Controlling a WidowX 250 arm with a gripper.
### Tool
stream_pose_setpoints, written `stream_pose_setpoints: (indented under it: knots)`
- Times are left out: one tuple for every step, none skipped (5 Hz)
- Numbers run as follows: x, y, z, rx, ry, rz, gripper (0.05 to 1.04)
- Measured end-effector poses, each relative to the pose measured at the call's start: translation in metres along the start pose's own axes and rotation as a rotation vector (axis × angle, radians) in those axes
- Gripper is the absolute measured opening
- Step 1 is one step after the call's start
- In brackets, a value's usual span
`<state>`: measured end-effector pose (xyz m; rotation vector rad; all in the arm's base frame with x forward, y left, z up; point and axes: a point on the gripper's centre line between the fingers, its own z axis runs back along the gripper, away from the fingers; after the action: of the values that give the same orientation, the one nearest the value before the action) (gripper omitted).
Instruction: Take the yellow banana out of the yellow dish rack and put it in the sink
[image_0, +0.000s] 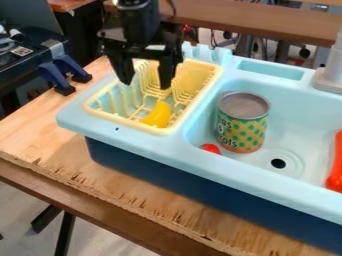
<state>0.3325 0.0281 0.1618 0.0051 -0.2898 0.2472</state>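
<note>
- We see the gripper (145, 84) over the far part of the yellow dish rack (127, 121), pointing down.
- State: released, 2 fingers spread apart.
- We mark the yellow curved piece (157, 115) as the nearest loose thing: inside the rack, lower than the fingertips, toward the camera and slightly right in view, apart from them.
- Rack sits at the left end of the light blue toy sink (150, 149).
- In the basin we log 1 can (242, 122), upright, green-and-orange dotted label, right of the rack.
- 1 small red thing (211, 148) just beside the can, partly hidden; drain hole (278, 163) nearby.
- 1 orange-red thing (336, 167) at the right edge, partly cut off.
- We note 2 blue clamps (64, 71) left of the rack, wooden table (40, 132) under the sink.
</note>
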Motion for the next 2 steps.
stream_pose_setpoints:
  knots:
    - [-0.0054,-0.0026,-0.0223,0.013,0.079,0.022,1.0]
    - [-0.004,-0.0068,-0.0297,0.017,0.098,0.033,1.0]
